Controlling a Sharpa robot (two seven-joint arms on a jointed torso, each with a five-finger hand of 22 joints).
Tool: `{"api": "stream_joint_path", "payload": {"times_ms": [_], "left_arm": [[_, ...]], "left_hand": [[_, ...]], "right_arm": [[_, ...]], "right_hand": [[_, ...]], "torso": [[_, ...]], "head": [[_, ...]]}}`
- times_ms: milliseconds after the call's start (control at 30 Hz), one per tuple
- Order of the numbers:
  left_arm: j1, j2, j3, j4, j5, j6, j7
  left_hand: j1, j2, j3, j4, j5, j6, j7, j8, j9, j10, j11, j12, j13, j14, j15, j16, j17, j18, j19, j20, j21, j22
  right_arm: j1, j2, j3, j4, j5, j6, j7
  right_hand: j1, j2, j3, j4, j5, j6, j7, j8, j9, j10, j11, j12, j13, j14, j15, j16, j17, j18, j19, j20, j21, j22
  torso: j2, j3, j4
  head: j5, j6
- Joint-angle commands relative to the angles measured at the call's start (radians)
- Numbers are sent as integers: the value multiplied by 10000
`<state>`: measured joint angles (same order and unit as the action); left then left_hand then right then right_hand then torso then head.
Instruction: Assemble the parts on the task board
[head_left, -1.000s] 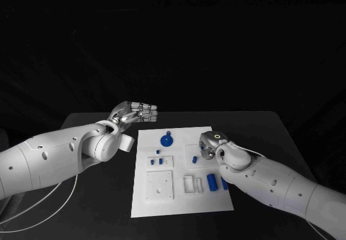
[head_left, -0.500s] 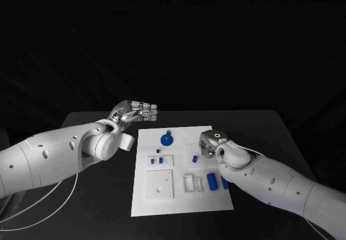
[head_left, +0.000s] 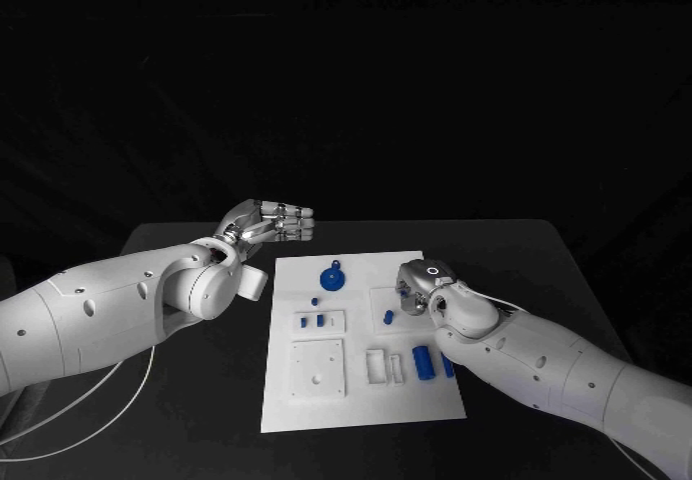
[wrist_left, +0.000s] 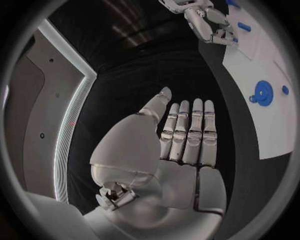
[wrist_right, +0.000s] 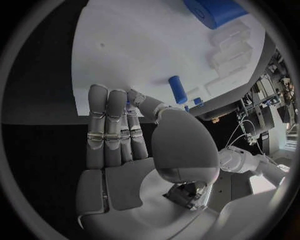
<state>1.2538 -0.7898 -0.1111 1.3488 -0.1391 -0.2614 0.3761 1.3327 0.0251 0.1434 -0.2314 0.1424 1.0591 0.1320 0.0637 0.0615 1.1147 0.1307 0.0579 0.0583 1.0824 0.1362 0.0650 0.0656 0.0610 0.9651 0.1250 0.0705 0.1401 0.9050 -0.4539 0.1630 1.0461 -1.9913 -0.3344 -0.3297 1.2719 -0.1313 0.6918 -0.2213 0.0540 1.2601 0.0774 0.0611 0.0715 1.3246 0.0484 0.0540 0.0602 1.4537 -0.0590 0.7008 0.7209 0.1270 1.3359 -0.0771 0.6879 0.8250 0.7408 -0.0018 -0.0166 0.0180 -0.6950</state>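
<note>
**Inspector:** Left hand (head_left: 268, 224)?

**Assistant:** Raised over the black table (head_left: 173, 245), off the board's (head_left: 361, 400) far left corner. Wrist view shows its fingers (wrist_left: 190, 132) straight and side by side, thumb apart, nothing held.

**Inspector:** Right hand (head_left: 418, 283)?

**Assistant:** Low over the board's right side. Its fingers (wrist_right: 106, 120) are curled against the thumb, tips by a small blue peg (wrist_right: 178, 89). Whether they touch the surface, I cannot tell. A small blue peg in its grasp.

**Inspector:** Parts?

**Assistant:** All the rest on the board. Round blue disc (head_left: 333, 279) near the far edge; small blue pieces (head_left: 310, 322) in a white block left of centre; a larger blue cylinder (head_left: 424, 362) on the right, nearer the robot.
</note>
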Motion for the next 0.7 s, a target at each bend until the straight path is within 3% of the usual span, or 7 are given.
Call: {"api": "stream_joint_path", "payload": {"times_ms": [33,400,533,700], "left_arm": [[16,-3,11,3,57,144,83],[20,-9,11,-51,46,125,36],[26,4,11,-121,14,134,28],[33,11,11,-188,-3,123,42]], "left_hand": [[-50,69,-74,10,-29,53,21,2,2,-14,18,18,-11,19,48,-40,-8,-109,65,4,48,-9],[-56,60,-150,28,-33,42,19,-1,2,-63,33,19,-10,-4,57,-42,-9,-103,93,8,58,-81],[-29,66,-177,39,167,41,25,0,2,-81,36,19,-10,-21,61,-42,-9,-92,97,11,57,-115],[-28,66,-177,39,171,40,25,0,1,-81,35,19,-11,-22,61,-43,-9,-92,97,11,57,-116]], "right_arm": [[-86,-21,-53,135,-248,-106,136],[-85,-390,-27,828,-127,-1156,382],[-83,-619,67,1261,11,-1356,487],[-81,-1005,235,1962,130,-1574,585]], "right_hand": [[-28,98,43,-24,-55,89,26,36,-13,315,-229,68,19,9,-82,78,20,9,-25,-134,50,82],[-72,29,140,4,-56,187,-7,34,-3,424,-268,66,17,44,-115,122,45,-64,130,-177,424,869],[-50,-2,162,54,-59,203,-13,33,-3,431,-273,65,17,46,-116,128,21,-76,157,-179,413,1065],[-26,-22,142,115,-57,213,-16,33,-3,441,-278,64,16,46,-119,153,4,-84,198,-181,351,1237]], "torso": [[-1,5,-4],[-14,-3,-19],[-18,12,-41],[-19,17,-46]], "head": [[13,2],[44,64],[64,98],[119,67]]}}
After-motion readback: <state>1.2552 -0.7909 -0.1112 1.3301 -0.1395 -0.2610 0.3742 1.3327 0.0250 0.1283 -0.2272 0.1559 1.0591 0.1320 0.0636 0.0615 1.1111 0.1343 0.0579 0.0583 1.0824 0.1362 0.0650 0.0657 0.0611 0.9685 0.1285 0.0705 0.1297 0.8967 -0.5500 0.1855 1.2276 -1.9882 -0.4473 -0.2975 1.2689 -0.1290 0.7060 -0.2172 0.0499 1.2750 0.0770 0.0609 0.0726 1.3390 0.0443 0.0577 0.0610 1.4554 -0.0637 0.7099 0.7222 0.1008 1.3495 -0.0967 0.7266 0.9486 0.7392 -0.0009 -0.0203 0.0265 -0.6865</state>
